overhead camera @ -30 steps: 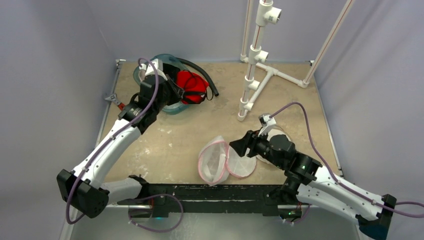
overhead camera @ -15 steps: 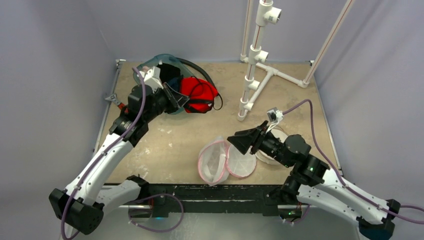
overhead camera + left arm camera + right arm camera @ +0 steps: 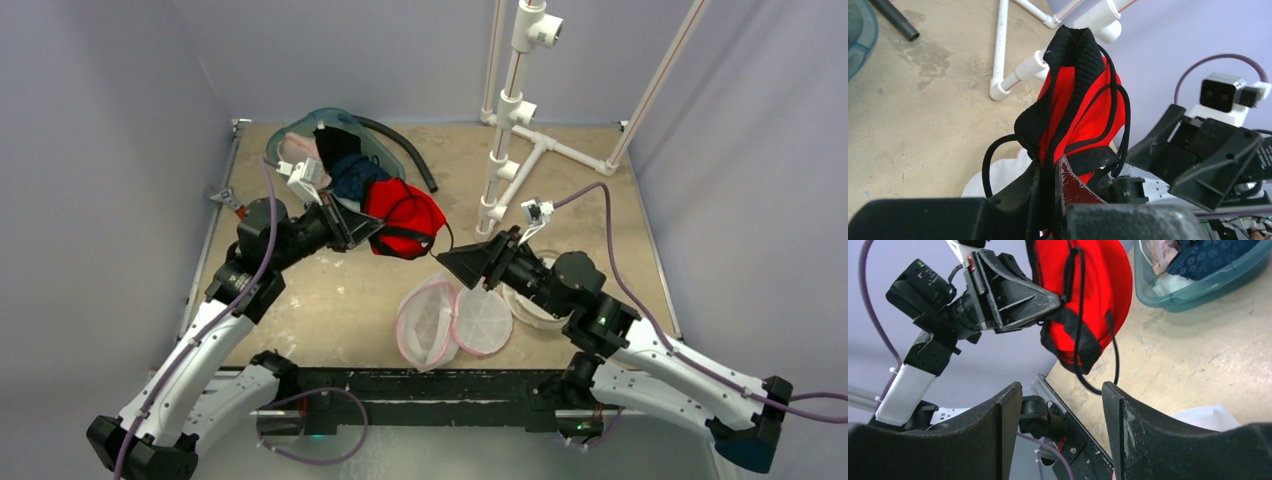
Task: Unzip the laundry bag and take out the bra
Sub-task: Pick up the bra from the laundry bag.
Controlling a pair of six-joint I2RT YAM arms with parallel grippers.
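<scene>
Left jaws clamp the red bra (image 3: 403,217), seemingly aloft; right jaws gape nearby.

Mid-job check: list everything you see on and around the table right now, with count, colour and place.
bra: 1, red with black trim, held by the left tool, mid-table
laundry bag: 1, white mesh, pink edging, open, front centre
tub: 1, teal, back left, clothes inside
hose: 1, black, beside the tub
pipe stand: 1, white, back right
table: 1, tan
left tool: 1, black, shut on the bra
right tool: 1, black, open, facing the bra
</scene>
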